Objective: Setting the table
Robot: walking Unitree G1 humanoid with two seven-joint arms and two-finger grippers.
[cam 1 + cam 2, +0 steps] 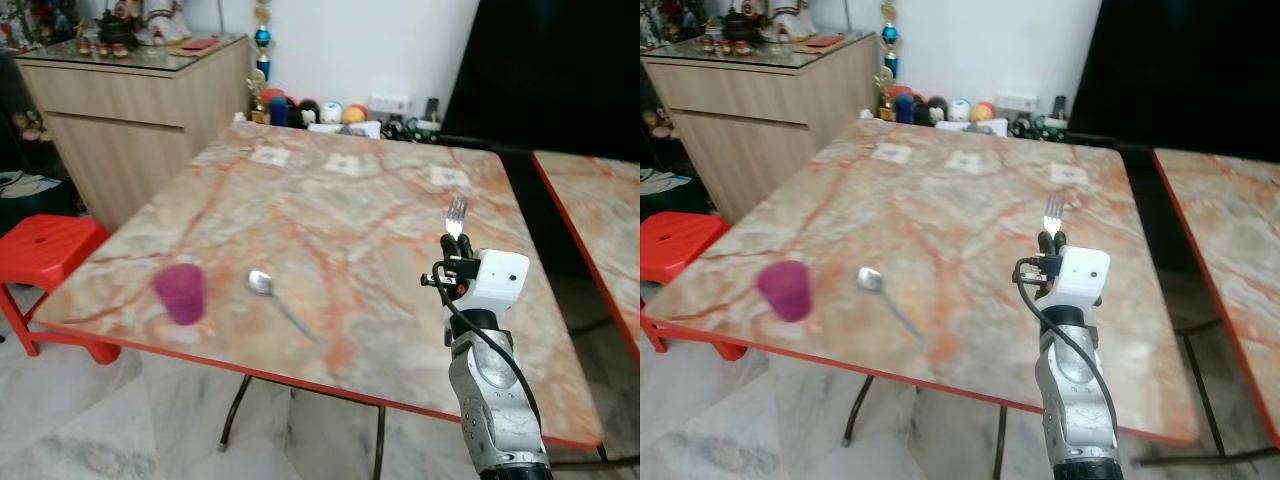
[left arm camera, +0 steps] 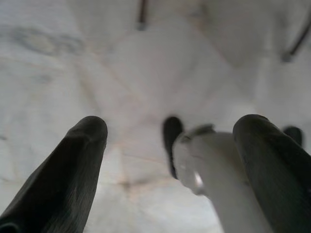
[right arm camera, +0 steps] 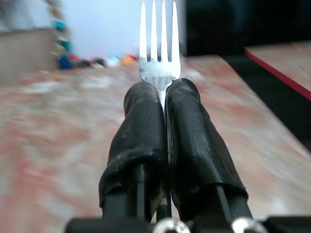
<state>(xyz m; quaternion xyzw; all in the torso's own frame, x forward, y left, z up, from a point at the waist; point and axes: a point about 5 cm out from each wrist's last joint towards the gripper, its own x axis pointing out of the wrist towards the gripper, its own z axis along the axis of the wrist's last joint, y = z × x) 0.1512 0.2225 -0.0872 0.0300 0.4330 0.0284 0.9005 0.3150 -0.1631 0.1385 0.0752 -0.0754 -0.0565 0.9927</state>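
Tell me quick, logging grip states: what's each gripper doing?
Left gripper: open, empty.
Right gripper: shut on the fork.

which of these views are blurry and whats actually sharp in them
Left eye view: purple cup and table near edge are smeared, spoon softer too. Right wrist view: fork tines and the right gripper clamping it are crisp, tabletop behind blurred. Left wrist view: left gripper fingers and pale floor all out of focus.

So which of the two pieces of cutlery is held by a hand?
The fork, clamped roughly level in the right hand, tines forward. The spoon lies flat on the table beside the purple cup.
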